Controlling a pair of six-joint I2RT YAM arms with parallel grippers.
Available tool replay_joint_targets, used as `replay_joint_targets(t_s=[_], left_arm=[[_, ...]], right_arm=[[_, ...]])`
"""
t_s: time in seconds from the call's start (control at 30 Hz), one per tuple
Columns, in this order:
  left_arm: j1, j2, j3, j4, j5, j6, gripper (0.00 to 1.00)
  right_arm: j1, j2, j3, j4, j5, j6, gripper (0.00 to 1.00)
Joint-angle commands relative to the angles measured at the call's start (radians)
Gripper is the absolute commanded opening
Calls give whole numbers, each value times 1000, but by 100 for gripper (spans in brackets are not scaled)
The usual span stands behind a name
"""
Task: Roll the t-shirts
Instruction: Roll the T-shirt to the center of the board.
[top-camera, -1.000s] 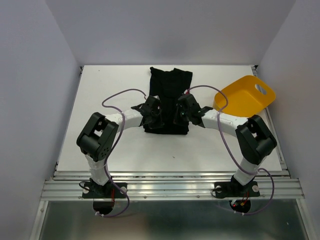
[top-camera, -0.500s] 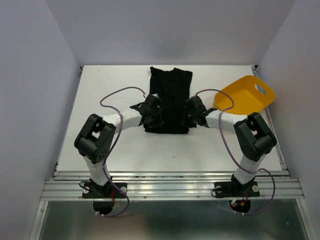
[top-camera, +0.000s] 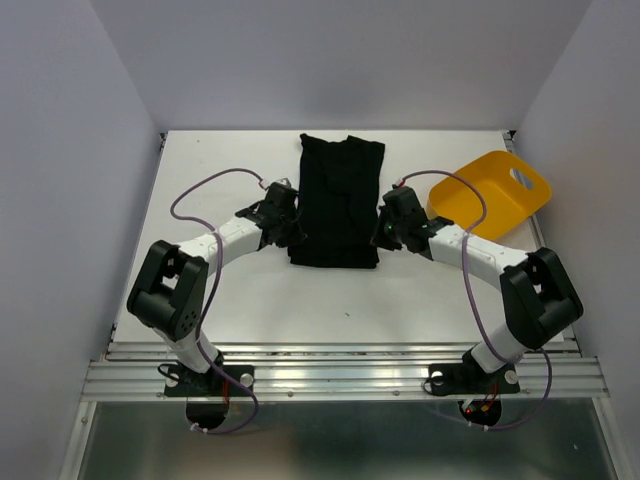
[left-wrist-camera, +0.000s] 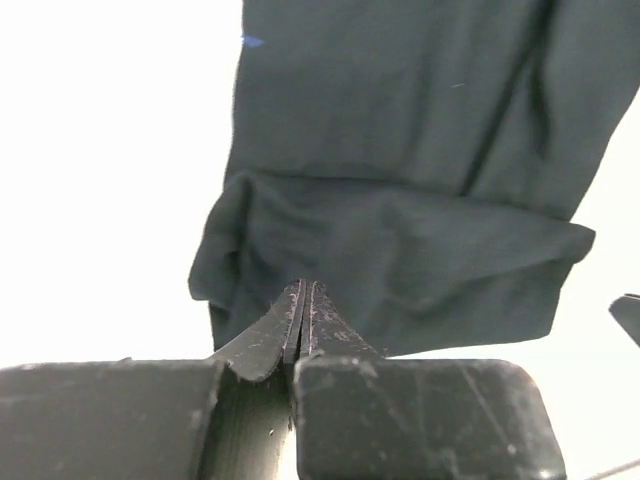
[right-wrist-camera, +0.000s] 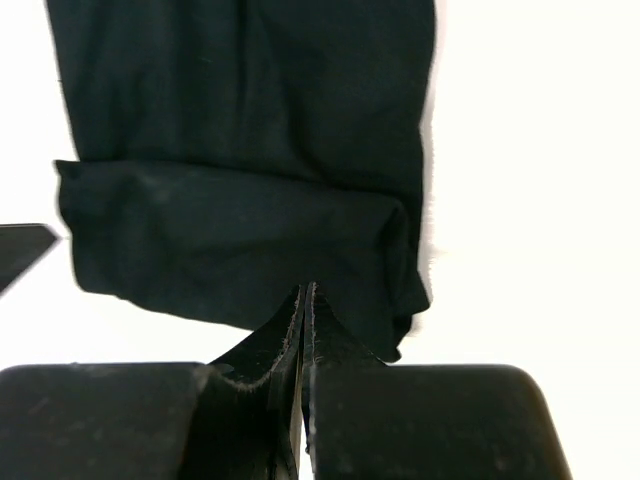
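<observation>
The t-shirt (top-camera: 340, 200) lies as a long narrow strip midway between the left and right edges of the worktop. Its far end is close to the far edge, and its near end is turned over once into a low, loose fold. I judge it light, soft and floppy. It will likely sag, and the turn may slacken unless held at both sides, so the best hold is probably the two outer ends of that fold.

The left gripper (left-wrist-camera: 303, 305) sits just beside the strip's left edge and the right gripper (right-wrist-camera: 304, 305) just beside its right edge. Each has its fingers pressed together, with no cloth between them.

By count: one t-shirt, two grippers, and one yellow tub (top-camera: 490, 190) toward the far right corner.
</observation>
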Motion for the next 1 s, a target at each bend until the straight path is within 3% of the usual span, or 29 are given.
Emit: replay_joint_targets(t_s=[0.0,0.27,0.47,0.73,0.83,0.93,0.97], left_arm=[[4,10,-44,31,-16,15,4],[5,116,-67,74,-20,0,1],[4,84,-87,68,-45,1,1],[4,-58,-56,-13,-102,17,9],[7,-124,-58,-41,-123,20,28],[14,-169,-79,-58,-126,15,48],[17,-190,-90,-58,-128,11,62]], right_arm=[[-2,-25,-3,-12,14,-16,1],[-2,85,3,40,34,7,1],[-2,154,5,48,54,7,1],[-2,-11,-44,22,45,23,1],[-11,-94,-77,4,60,22,11],[-12,-148,-132,1,44,36,31],[-12,-157,-147,2,27,40,36]])
